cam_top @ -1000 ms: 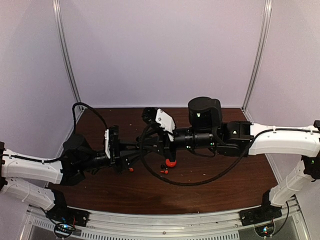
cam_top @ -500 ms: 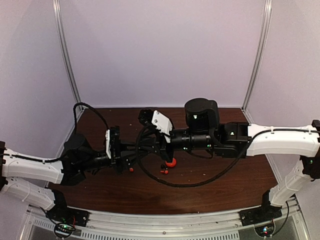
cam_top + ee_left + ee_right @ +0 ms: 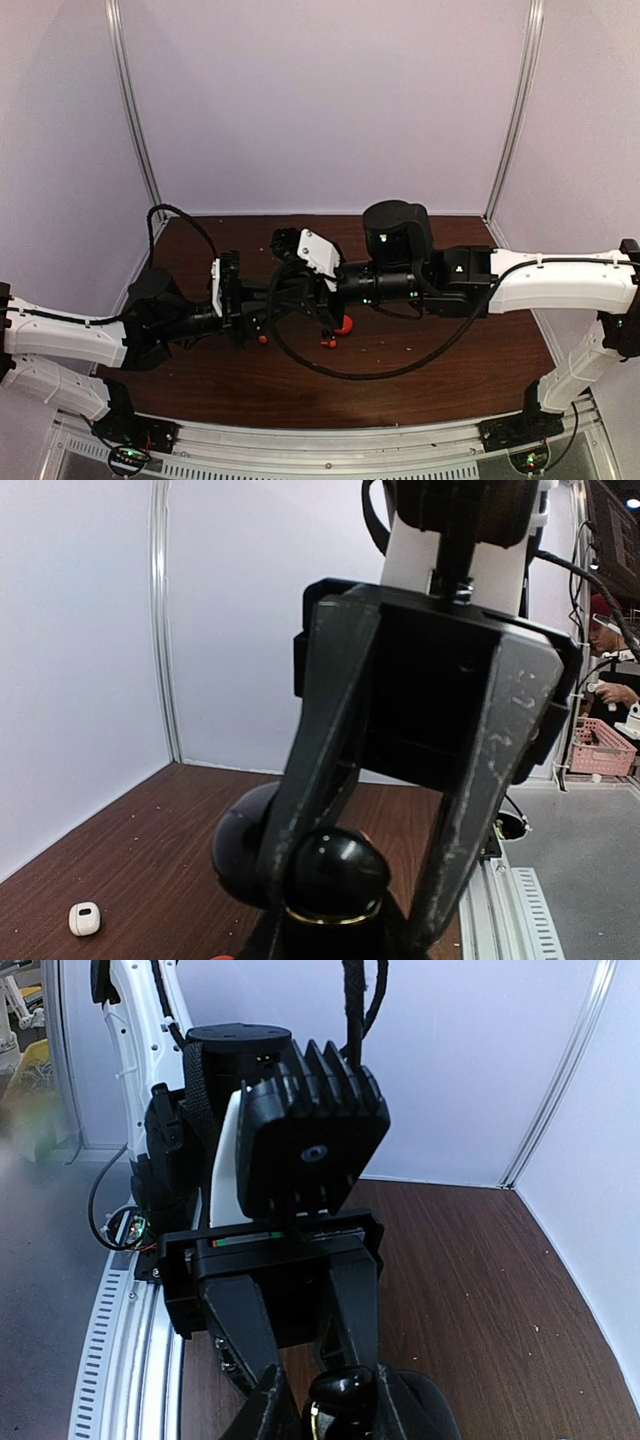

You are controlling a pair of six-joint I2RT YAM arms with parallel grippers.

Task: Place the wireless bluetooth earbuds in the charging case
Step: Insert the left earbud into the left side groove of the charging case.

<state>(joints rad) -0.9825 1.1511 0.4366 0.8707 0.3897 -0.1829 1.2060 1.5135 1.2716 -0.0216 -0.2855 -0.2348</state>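
Since the case [image 3: 345, 1390] needs steadying, my left tool [image 3: 333, 1412] seems clamped on it; my right tool [image 3: 355, 930] straddles it too, whether gripping I cannot tell.

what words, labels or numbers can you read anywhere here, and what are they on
No text can be read in any view.
Green and red strip label on the left tool: too blurred to read.
White charging case: a dark spot only, no lettering visible.
Pink basket: no lettering visible.
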